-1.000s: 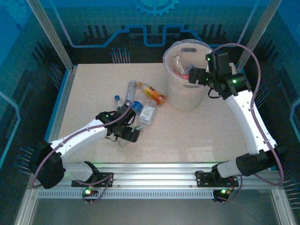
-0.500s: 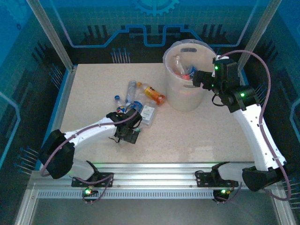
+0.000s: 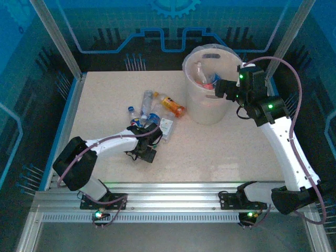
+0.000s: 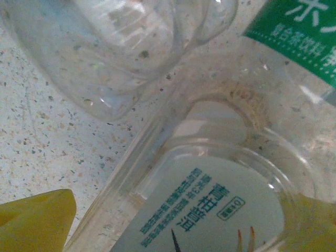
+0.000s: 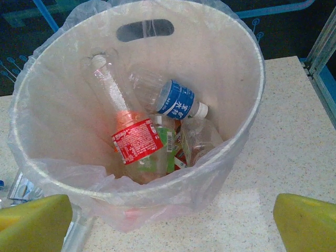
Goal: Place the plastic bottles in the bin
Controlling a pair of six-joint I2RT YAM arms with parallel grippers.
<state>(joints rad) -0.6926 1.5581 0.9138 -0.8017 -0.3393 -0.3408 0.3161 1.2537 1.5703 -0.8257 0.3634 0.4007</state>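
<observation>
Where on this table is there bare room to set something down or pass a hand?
Free: the far-left corner of the table, between its edges and the loose bottles; also the wide stretch from the bin to the front rail. Crowded: mid-left, where the left claw is at the bottles, and the bin's right side, by the right claw.

A pale, speckled tabletop (image 3: 210,152) is enclosed by blue panels (image 3: 105,31) printed with circuit lines and a gear motif (image 3: 176,6). Slanted aluminium posts (image 3: 58,42) are set at the far corners, and a ribbed metal rail (image 3: 173,210) is fixed along the near edge. Everything is washed in bluish light.
</observation>
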